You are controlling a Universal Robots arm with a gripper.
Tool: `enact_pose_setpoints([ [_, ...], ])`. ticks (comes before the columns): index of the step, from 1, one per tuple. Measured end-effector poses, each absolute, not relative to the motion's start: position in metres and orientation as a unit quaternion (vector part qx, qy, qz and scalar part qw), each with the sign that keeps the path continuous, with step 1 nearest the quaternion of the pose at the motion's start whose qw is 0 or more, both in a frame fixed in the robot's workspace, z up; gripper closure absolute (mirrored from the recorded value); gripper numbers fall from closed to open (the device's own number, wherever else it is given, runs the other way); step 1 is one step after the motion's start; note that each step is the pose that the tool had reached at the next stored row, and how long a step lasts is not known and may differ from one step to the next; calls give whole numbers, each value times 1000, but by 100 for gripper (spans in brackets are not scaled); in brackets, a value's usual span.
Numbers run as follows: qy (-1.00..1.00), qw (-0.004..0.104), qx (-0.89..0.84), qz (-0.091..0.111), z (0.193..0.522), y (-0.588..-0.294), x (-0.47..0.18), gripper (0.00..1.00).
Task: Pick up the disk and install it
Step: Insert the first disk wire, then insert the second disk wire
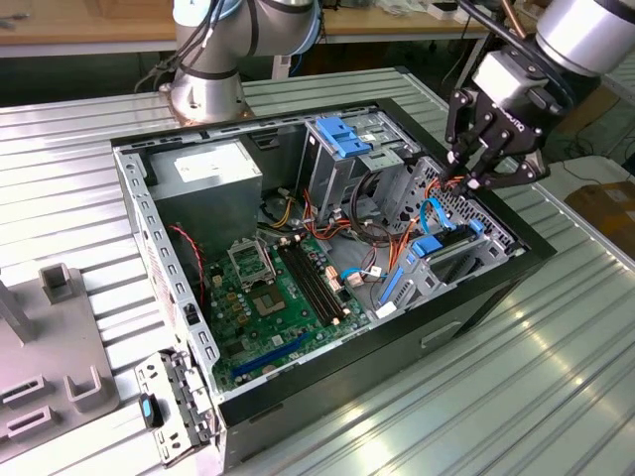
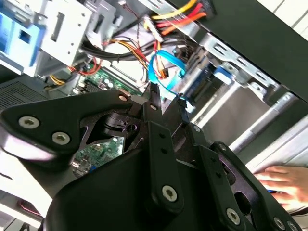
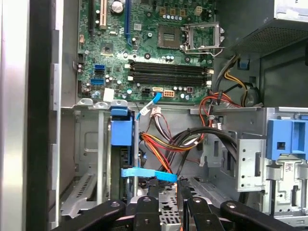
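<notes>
The disk (image 3: 121,137), grey with a bright blue carrier, stands on edge in a slot of the drive cage at the front of the open computer case (image 1: 437,327). Its blue top (image 1: 429,246) shows in the exterior view. My gripper (image 1: 464,180) hangs just above the cage, a little apart from the disk. In both wrist views its black fingertips (image 3: 153,188) stand a small gap apart, and the gripper (image 2: 167,96) is open with nothing held. A thin blue cable (image 3: 147,174) runs just under the tips.
Orange and black cable bundles (image 3: 183,144) cross the cage near the fingers. A ribbed light-blue bracket (image 1: 342,137) sits on the upper bay. The motherboard (image 1: 278,297) and power supply (image 1: 203,174) fill the rest. A person's hand (image 2: 279,180) rests outside the case.
</notes>
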State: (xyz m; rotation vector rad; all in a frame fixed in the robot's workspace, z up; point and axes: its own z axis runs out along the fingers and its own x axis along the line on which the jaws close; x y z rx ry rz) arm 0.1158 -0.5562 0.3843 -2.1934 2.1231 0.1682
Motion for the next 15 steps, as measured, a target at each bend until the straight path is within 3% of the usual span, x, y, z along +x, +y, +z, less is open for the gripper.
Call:
enact_pose_setpoints([
  [5, 694, 42, -717, 55, 384, -576, 116, 71],
  [15, 694, 42, -717, 55, 384, -579, 116, 71],
])
